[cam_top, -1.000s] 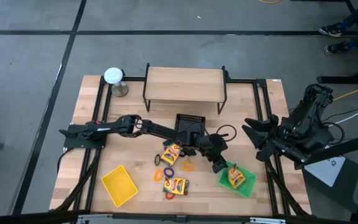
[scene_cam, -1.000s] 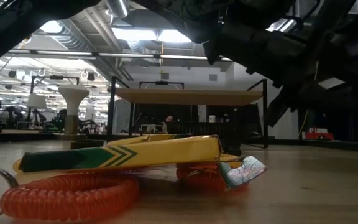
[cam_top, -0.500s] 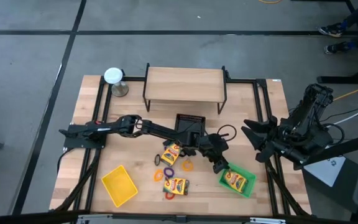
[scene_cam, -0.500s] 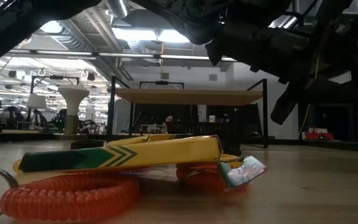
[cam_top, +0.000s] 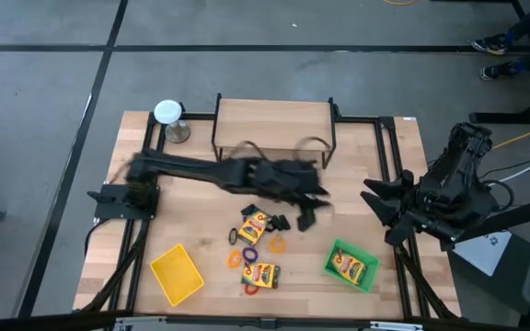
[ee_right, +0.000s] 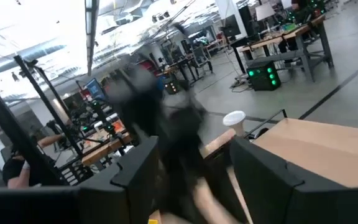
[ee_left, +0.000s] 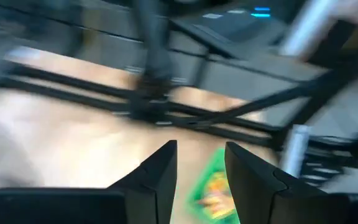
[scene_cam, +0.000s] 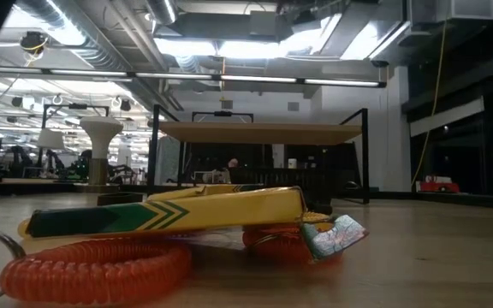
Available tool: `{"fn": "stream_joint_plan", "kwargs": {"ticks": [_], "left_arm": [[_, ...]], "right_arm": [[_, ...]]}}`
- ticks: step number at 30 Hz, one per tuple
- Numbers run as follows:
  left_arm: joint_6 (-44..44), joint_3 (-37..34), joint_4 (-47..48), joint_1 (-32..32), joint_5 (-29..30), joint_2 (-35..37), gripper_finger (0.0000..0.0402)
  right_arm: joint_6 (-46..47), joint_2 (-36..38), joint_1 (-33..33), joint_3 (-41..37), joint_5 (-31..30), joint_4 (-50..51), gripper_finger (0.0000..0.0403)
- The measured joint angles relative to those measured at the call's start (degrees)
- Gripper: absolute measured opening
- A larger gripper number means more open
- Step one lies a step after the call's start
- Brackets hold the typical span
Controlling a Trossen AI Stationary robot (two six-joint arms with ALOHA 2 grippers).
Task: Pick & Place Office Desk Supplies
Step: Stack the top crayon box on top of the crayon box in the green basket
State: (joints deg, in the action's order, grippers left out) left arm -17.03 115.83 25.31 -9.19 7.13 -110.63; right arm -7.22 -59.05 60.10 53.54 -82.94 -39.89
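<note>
On the wooden desk (cam_top: 375, 156) we saw that our left claw (cam_top: 307, 214) had left the green square tray (cam_top: 351, 266). It was released and empty. One flat yellow crayon-like pack (cam_top: 348, 268) now lay inside, so one placement seemed finished. Our right claw (cam_top: 382, 198), also released, waited at the desk's edge.

A green tray (cam_top: 351, 266) holds a yellow pack (cam_top: 349, 268) with red print. Left of that tray, another yellow pack (scene_cam: 169, 212) bears green chevrons over a coiled orange ring (scene_cam: 92, 270); farther left sits a plain yellow tray (cam_top: 177, 273).
</note>
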Motion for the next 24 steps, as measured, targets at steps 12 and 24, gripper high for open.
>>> {"fn": "stream_joint_plan", "kwargs": {"ticks": [12, 24], "left_arm": [[-22.17, -1.89, 64.14, -14.72, 39.34, 12.62, 0.0129], [-21.41, -21.06, 63.72, -15.87, 29.53, 9.69, 0.0129]], "right_arm": [[-1.29, 0.12, -1.30, 0.00, -1.83, 0.58, 0.0201], [3.62, 0.66, -2.48, -0.04, -7.07, 0.89, 0.0201]]}}
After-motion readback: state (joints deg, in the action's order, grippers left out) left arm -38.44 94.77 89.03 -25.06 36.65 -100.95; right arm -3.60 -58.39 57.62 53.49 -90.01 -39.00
